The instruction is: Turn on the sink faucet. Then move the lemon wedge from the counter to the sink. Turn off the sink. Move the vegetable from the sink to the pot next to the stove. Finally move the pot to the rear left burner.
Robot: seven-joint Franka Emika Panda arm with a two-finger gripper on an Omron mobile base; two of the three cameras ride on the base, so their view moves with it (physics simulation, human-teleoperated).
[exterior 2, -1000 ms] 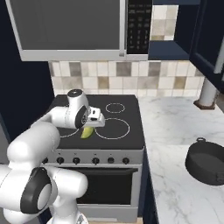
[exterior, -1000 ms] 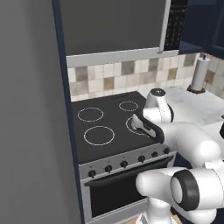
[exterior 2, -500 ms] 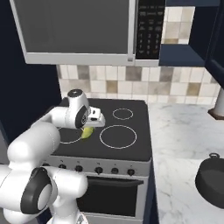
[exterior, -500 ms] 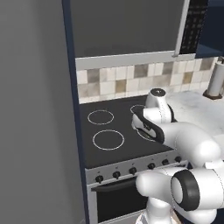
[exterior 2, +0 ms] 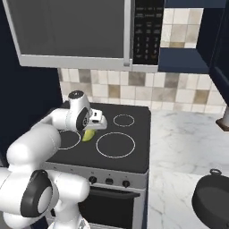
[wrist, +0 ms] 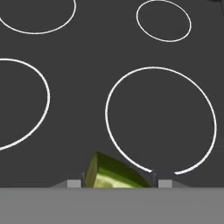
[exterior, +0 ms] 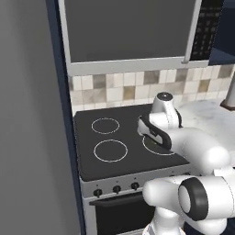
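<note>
My gripper (exterior 2: 91,131) hangs low over the black stove (exterior 2: 134,154), near its front burner rings, shut on the tiny yellow-green lemon wedge (exterior 2: 89,135). In the hand view the wedge (wrist: 110,174) sits between the two fingertips (wrist: 73,183), with the cooktop (wrist: 87,87) and its white rings below. From the left base view the hand (exterior: 155,133) shows over the stove's (exterior: 110,170) right side. The squat black pot (exterior 2: 211,202) stands on the white marble counter (exterior 2: 183,143), right of the stove. Sink and faucet are out of view.
A microwave (exterior 2: 85,31) hangs above the stove, in front of a tiled backsplash (exterior 2: 134,89). A tall grey panel (exterior: 27,114) rises on the stove's left. The foot of a grey object (exterior 2: 222,123) stands at the counter's far right. Knobs (exterior 2: 108,181) line the stove front.
The whole picture has shifted: stove and pot sit a little lower in the right base view. The gripper stays shut on the wedge over the cooktop.
</note>
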